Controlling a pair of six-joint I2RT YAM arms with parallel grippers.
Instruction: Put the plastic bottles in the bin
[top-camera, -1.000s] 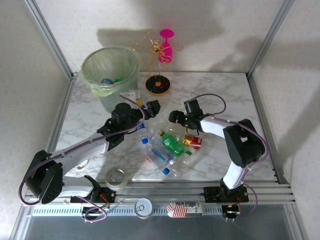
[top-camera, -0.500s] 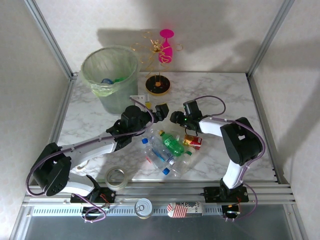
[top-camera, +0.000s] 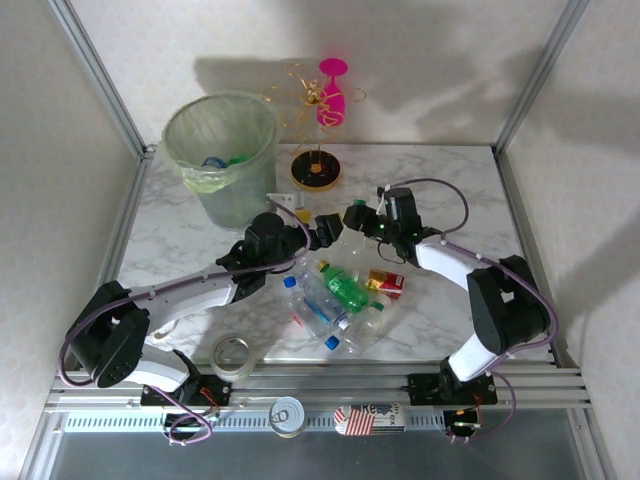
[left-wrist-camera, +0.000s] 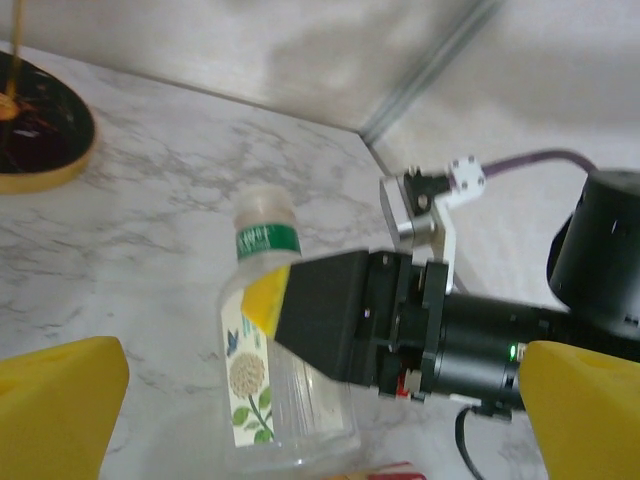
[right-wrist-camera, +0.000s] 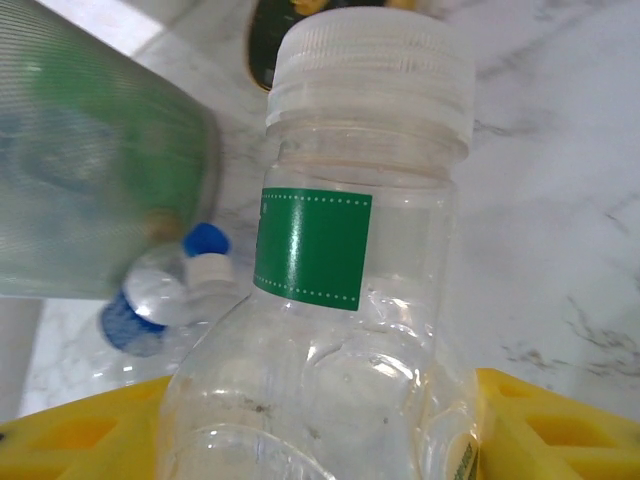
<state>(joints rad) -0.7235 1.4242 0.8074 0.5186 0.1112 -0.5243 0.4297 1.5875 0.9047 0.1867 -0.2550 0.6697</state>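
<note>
Bottle (right-wrist-camera: 360, 290) is sitting pinched in your right claw (top-camera: 353, 216), base cut off; your left claw (top-camera: 327, 228) is gaping wide.

We see the left gripper (left-wrist-camera: 322, 410) with its yellow fingers (left-wrist-camera: 60, 410) spread wide at the two lower corners. Between them a clear bottle (left-wrist-camera: 255, 370) with a white cap, a green neck band and a flower label lies over the marble tabletop (left-wrist-camera: 150, 200). The right gripper (left-wrist-camera: 305, 315) reaches in from the right, a yellow-padded black finger against the bottle's shoulder. We note a black disc (left-wrist-camera: 40, 130) with a yellow rim at upper left.
</note>
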